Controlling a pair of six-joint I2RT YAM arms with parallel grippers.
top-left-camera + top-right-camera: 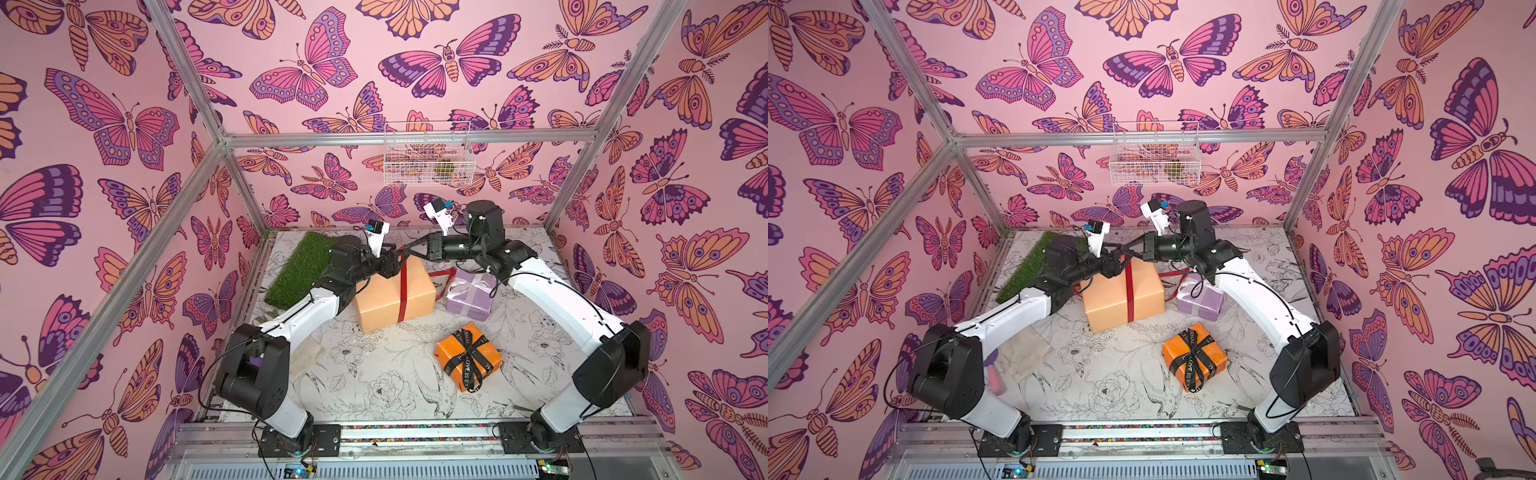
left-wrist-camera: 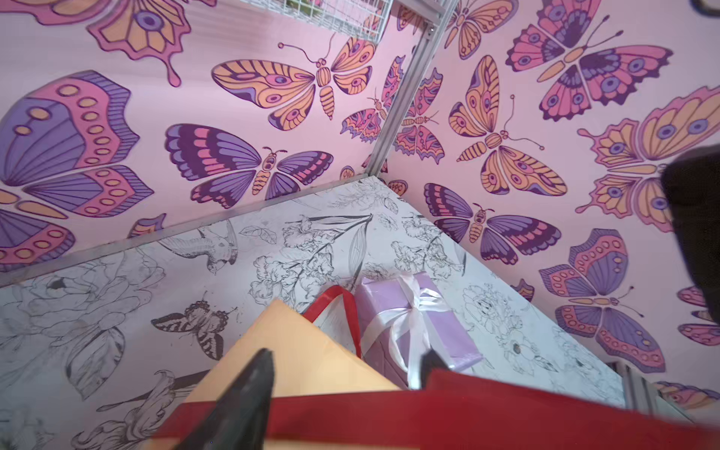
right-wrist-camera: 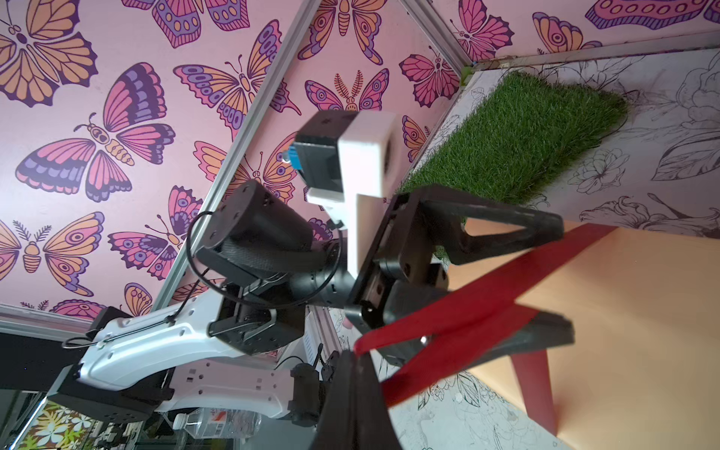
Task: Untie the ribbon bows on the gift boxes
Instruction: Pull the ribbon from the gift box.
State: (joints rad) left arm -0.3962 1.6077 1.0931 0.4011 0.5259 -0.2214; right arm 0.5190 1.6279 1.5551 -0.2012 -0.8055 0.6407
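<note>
My right gripper (image 3: pixel 356 352) pinched the red ribbon (image 3: pixel 467 307) over the peach box (image 1: pixel 390 299); my left gripper (image 3: pixel 565 282) straddled it, half-open.

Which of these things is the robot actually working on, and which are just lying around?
Job: peach box, red ribbon; lilac box, white ribbon; orange box, black ribbon.
Lying about: grass mat, wire basket, beige cloth.
</note>
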